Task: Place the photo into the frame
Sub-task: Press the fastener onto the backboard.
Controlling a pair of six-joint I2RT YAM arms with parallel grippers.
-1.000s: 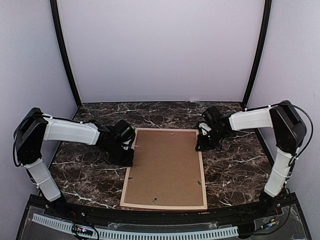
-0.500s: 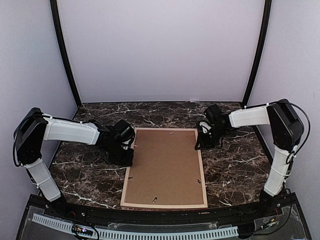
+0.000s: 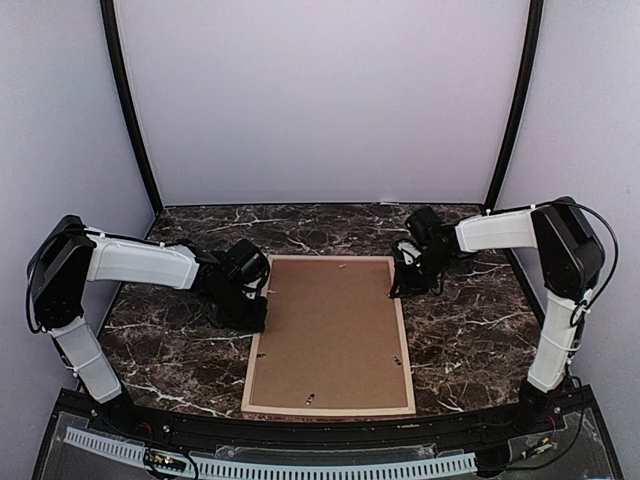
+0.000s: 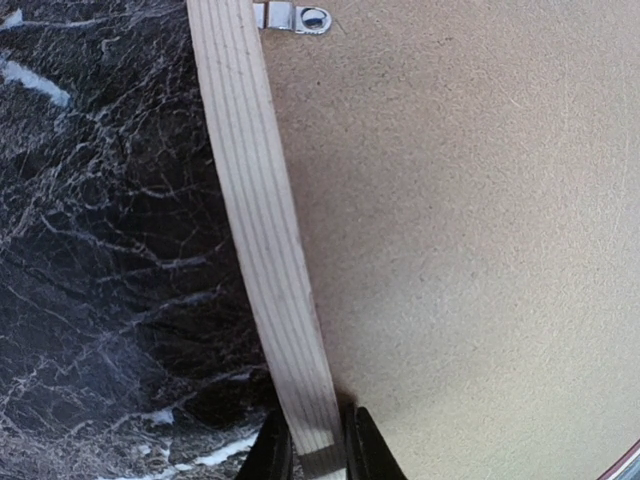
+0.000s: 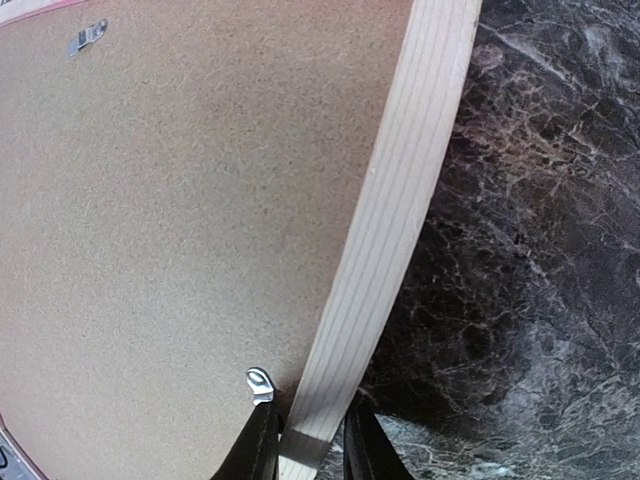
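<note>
top view: thin-railed rectangular wooden frame (image 3: 328, 411), pale pinkish-tan, lies flat at centre of the picture on the dark marble-pattern table w/ white veins (image 3: 470, 330), long side running from lower to upper part of the view. back side up. plain brown fibreboard backing board (image 3: 330, 335) fills the opening, edge to edge w/ the rails. small metal turn clips (image 3: 398, 363) dot the board near the rails.

left gripper (image 3: 258, 315) sits at centre-left, on the frame's left rail, approx upper third. right gripper (image 3: 402, 288) at upper right of centre, on the right rail near the top corner. both arms reach in low from the picture's sides.

left wrist view: rail (image 4: 265, 230) runs top to bottom, slightly bowed by the lens; table (image 4: 100, 250) on the left, board (image 4: 470, 250) on the right. gripper (image 4: 318, 450) at bottom centre, one finger each side of the rail, pressed to it: clenched on the frame. one clip (image 4: 295, 17) at top edge, just inside the rail.

right wrist view: rail (image 5: 385, 250) slants from top right to bottom centre; board (image 5: 180, 220) left, table (image 5: 520, 200) right. gripper (image 5: 308, 440) straddles the rail at the bottom, fingers tight to both faces: clamped on the frame too. a clip (image 5: 260, 383) just beside the inner finger, apart from it; another (image 5: 90, 37) at upper left.
</note>
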